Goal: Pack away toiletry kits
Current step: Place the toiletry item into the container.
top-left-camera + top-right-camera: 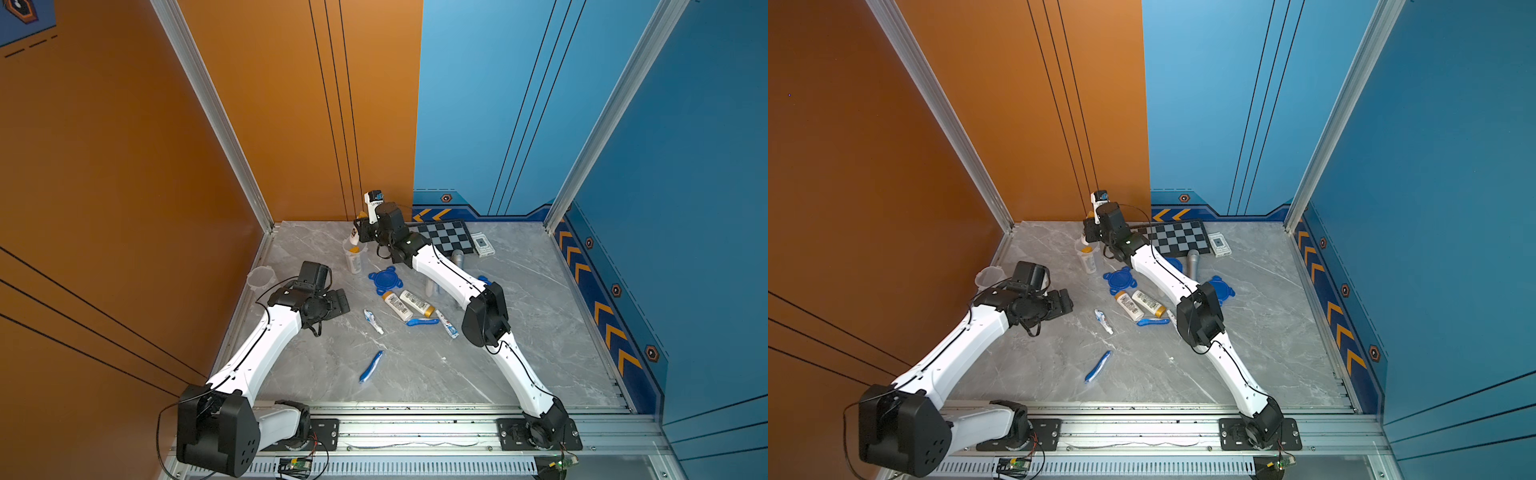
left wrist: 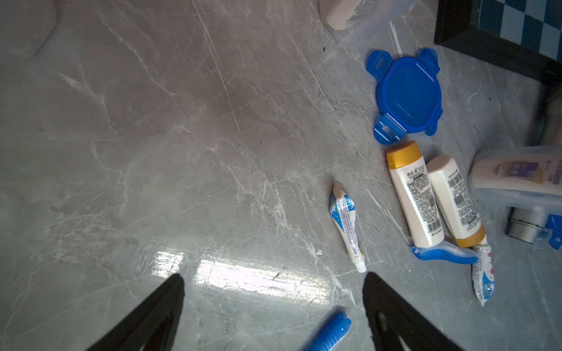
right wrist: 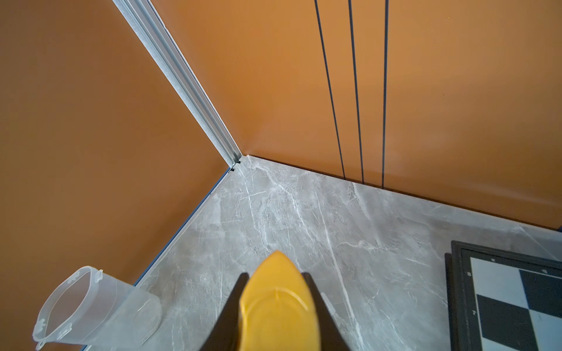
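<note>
- Grey marbled counter (image 1: 415, 382) against an orange wall: near its far edge, toward the far left corner, stands a clear cup (image 1: 346, 254) with one bottle already inside.
- The right fingers (image 3: 232, 307) pinch a yellow-capped bottle (image 3: 278, 307) in a narrow grip, cap uppermost. Its base looks to be just above that cup's rim, though the arm hides part of it.
- To do this well, I judge: centre the base over the rim, keep it upright, and lower it before letting go.
- The left fingers (image 2: 158, 316) stand wide and empty over mid-counter, near a toothpaste tube (image 2: 346, 225).
- The loose bottles (image 2: 415, 194) carry barcodes, a QR code and Chinese print too small to read.
</note>
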Available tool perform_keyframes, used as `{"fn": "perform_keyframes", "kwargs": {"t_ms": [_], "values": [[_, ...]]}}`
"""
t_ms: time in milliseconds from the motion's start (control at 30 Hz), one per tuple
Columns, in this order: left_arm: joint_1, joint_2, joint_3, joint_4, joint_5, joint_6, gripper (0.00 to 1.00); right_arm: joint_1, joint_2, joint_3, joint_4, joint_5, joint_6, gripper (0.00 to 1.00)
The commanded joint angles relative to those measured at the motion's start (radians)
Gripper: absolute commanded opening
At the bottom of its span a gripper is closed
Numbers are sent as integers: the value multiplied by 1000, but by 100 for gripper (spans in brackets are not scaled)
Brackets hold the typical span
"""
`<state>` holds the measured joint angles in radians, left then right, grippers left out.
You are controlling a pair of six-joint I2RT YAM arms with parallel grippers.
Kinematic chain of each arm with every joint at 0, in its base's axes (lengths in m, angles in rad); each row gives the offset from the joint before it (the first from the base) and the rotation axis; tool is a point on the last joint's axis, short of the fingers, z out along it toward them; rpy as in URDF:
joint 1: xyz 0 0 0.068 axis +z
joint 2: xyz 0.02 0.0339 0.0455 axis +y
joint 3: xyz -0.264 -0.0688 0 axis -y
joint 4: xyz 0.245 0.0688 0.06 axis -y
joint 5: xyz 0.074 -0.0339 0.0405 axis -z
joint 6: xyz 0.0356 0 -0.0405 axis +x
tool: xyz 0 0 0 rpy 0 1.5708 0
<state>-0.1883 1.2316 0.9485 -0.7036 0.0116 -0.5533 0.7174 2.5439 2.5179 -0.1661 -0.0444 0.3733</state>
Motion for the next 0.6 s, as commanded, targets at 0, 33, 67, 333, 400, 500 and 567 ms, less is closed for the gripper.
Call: {"fn": "perform_keyframes", "kwargs": {"t_ms": [0,33,67,333,400,500,567], "values": [[12,4,32,-24,25,34,93,10,21,27,85,36,1,12],[13,2,33,-25,28,37,93,12,25,27,84,39,-8,12],[15,0,35,-25,30,40,93,14,28,28,81,45,-15,12],[19,-8,45,-33,26,66,93,22,51,27,65,78,-48,13],[22,-8,45,-37,24,66,93,23,57,25,65,80,-47,14],[23,-10,47,-37,28,70,93,23,63,26,64,85,-47,14],[24,-6,47,-37,32,72,93,22,65,24,64,89,-45,14]]}}
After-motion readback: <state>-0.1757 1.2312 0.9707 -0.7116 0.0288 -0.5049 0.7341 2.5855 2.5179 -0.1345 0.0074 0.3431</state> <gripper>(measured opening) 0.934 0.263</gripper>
